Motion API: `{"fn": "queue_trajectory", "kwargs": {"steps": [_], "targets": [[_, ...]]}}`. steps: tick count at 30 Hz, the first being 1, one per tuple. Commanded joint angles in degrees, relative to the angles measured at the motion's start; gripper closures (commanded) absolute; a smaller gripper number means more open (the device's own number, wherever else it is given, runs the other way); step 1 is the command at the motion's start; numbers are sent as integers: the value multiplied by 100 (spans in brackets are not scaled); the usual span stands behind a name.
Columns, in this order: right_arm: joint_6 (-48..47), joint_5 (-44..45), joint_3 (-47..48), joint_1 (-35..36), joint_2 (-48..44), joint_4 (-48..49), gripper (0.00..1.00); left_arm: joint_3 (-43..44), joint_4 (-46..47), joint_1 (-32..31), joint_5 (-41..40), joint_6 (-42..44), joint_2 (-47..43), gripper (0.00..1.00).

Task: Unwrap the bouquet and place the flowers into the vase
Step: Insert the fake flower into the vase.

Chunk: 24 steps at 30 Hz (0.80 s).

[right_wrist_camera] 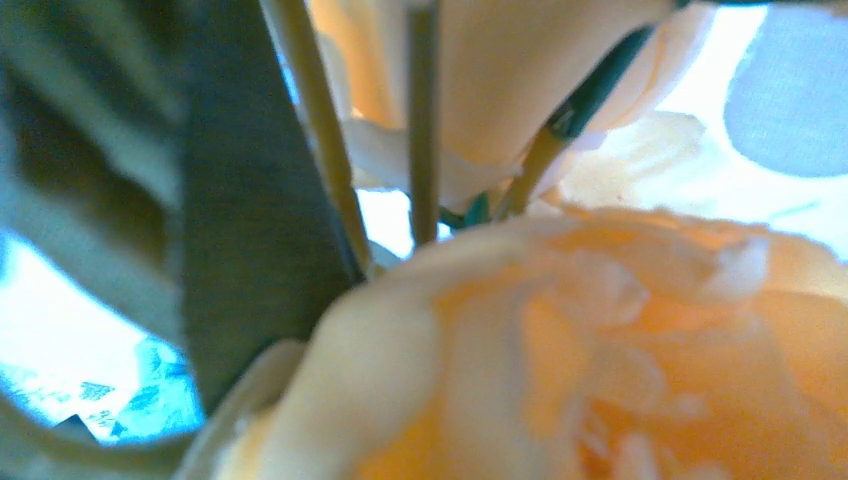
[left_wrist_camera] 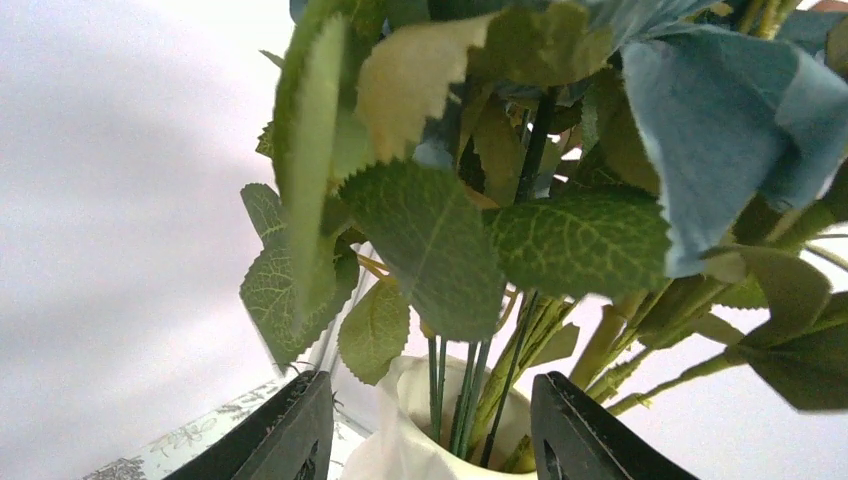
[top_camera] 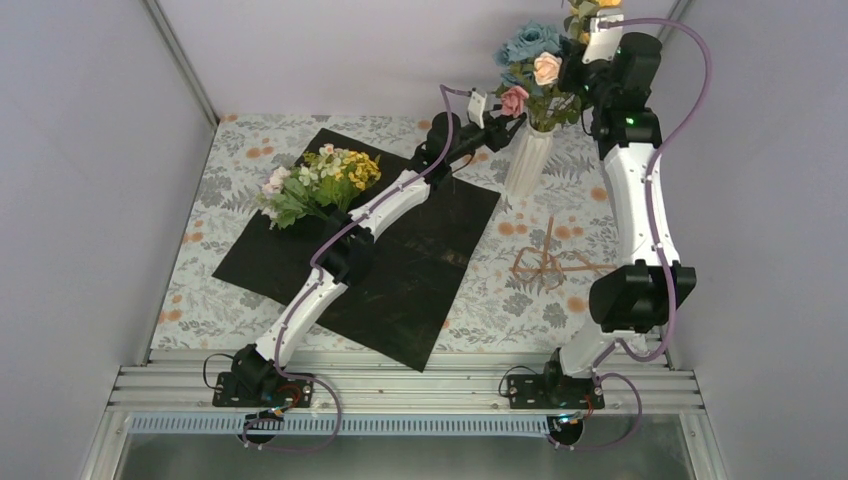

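Observation:
The white ribbed vase (top_camera: 527,160) stands at the back of the table and holds blue and pink flowers (top_camera: 531,45) with green leaves. My left gripper (top_camera: 512,126) is at the vase's neck. In the left wrist view this gripper (left_wrist_camera: 430,380) is open, with its black fingers (left_wrist_camera: 290,430) on either side of the vase rim (left_wrist_camera: 420,445) and a gap on each side. My right gripper (top_camera: 578,62) is high among the blooms. An orange bloom (right_wrist_camera: 600,350) covers its jaws, so I cannot see any grip. More flowers (top_camera: 322,180) lie on the black sheet (top_camera: 400,270).
A floral-print tablecloth (top_camera: 490,300) covers the table. A loop of tan twine (top_camera: 545,262) lies on it, right of the black sheet and in front of the vase. Grey walls close in on the left, back and right. A metal rail (top_camera: 400,385) runs along the near edge.

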Motion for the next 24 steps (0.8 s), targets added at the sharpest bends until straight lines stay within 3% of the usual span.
{"fn": "queue_trajectory", "kwargs": {"steps": [1,12,24], "targets": [[-60,-510,-250,-119,-584,366,96,181,502,9,-110,-18,-185,50],[-343,-1205,-200,-289,-556,230,96,146,1013,-18,-391,71,-59,54],[-738,-2079,-366,-340,-679,274,96,253,1327,-161,-484,-20,124,48]]}}
